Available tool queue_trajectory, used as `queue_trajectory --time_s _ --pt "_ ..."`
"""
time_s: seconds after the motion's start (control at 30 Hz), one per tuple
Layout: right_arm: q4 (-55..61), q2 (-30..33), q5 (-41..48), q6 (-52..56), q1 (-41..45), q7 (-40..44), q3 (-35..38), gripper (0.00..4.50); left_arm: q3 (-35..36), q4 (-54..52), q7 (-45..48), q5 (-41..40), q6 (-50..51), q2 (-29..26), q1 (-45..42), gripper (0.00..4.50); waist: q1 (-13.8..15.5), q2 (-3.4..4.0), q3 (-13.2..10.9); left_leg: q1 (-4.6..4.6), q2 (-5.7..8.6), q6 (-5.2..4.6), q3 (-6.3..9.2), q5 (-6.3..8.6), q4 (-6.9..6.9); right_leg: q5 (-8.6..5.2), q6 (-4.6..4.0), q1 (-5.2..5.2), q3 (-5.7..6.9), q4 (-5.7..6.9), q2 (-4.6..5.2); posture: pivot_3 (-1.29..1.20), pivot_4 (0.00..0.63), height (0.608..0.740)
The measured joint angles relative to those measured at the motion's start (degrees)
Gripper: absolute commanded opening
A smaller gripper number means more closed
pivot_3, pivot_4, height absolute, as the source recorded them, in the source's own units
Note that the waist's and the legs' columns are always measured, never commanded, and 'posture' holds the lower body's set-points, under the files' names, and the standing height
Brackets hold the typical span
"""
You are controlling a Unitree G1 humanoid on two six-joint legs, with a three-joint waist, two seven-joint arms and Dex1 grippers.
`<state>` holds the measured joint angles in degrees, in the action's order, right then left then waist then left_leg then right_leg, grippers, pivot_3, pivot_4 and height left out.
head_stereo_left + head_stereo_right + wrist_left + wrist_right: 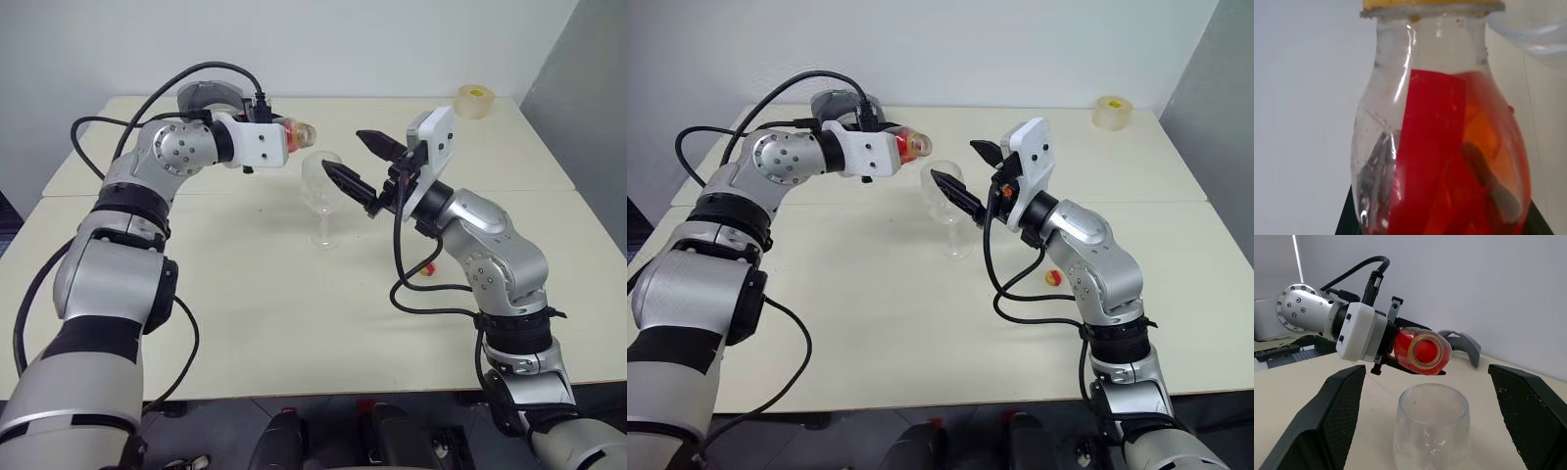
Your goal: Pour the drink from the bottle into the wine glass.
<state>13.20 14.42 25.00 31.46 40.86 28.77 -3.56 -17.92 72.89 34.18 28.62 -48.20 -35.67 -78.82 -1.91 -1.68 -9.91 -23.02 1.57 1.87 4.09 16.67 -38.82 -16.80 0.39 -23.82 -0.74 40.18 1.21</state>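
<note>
My left gripper [286, 135] is shut on the bottle [302, 131], a small clear one with a red label strip [1432, 147] and the red drink [1425, 351] inside. The bottle lies almost level, raised above the table, its mouth turned toward the wine glass [321, 188] and just above and behind the rim. The glass stands upright on the table and looks empty. My right gripper [361, 166] is open beside the wine glass; in the right wrist view its fingers [1332, 421] stand on either side of the glass [1432, 428] with a gap on each side.
A roll of tape [475, 100] sits at the table's far right corner. A small yellow and red thing [1051, 278] lies on the cream table [294, 313] under my right arm. A grey object [211, 96] rests at the back behind my left arm.
</note>
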Motion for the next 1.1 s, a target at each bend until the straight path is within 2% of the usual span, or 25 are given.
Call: queue_trajectory --time_s 1.1 --pt "-0.21 -0.56 -1.52 -0.88 -1.16 1.42 -0.1 4.3 -5.09 1.94 -8.77 8.3 -2.1 -2.45 -4.37 1.31 -0.09 0.0 0.0 -0.05 0.01 0.0 -0.28 0.0 -0.07 -0.01 0.0 -0.36 -0.07 0.51 0.02 0.0 0.15 0.74"
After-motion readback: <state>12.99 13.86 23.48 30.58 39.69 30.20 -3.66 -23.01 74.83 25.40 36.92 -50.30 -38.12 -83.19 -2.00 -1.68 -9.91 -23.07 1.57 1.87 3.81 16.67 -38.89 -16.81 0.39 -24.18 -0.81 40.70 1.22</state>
